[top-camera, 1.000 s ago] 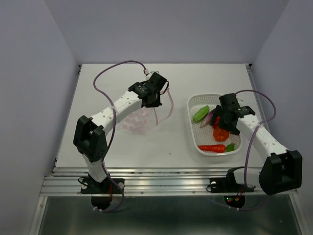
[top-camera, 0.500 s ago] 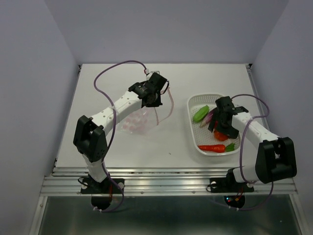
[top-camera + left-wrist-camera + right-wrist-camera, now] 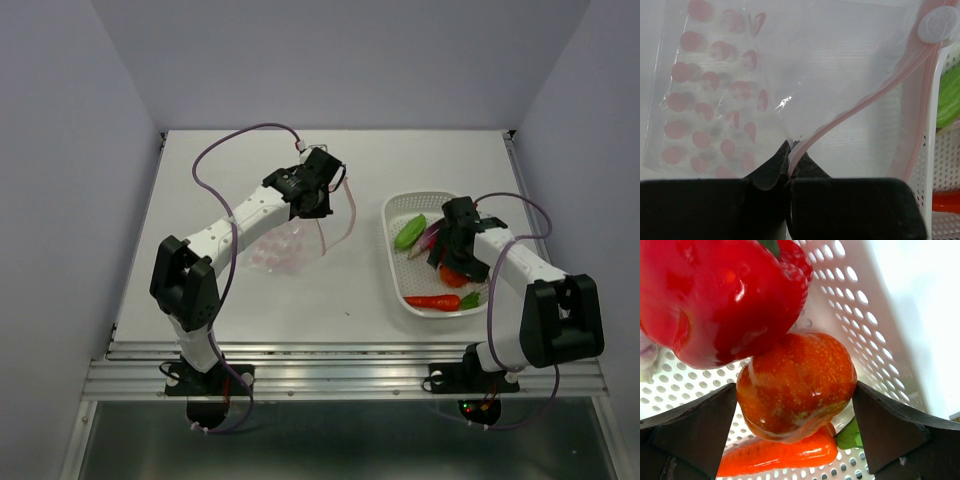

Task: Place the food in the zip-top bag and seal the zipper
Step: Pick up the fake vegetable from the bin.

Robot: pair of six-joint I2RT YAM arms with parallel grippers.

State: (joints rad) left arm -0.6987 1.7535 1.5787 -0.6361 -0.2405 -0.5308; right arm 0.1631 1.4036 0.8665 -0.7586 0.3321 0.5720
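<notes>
White worktop (image 3: pixel 340 290), lavender walls. Left fingers (image 3: pixel 782 160) clamped on pink zipper (image 3: pixel 865 100). Zip-top bag (image 3: pixel 715 100) is clear, pink-dotted, sagging beyond tips. Likely thin, slippery; best held by strip. Right fingers (image 3: pixel 695 425) spread wide, holding nothing, orange pumpkin (image 3: pixel 797 387) between them in basket (image 3: pixel 850 290). Looks hard, glossy, rounded; grip across middle.

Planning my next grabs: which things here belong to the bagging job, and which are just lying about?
Part of the job: zip-top bag, zipper, red pepper, pumpkin, carrot, green pod, eggplant.

Just there: white basket, which only holds the food; table.
</notes>
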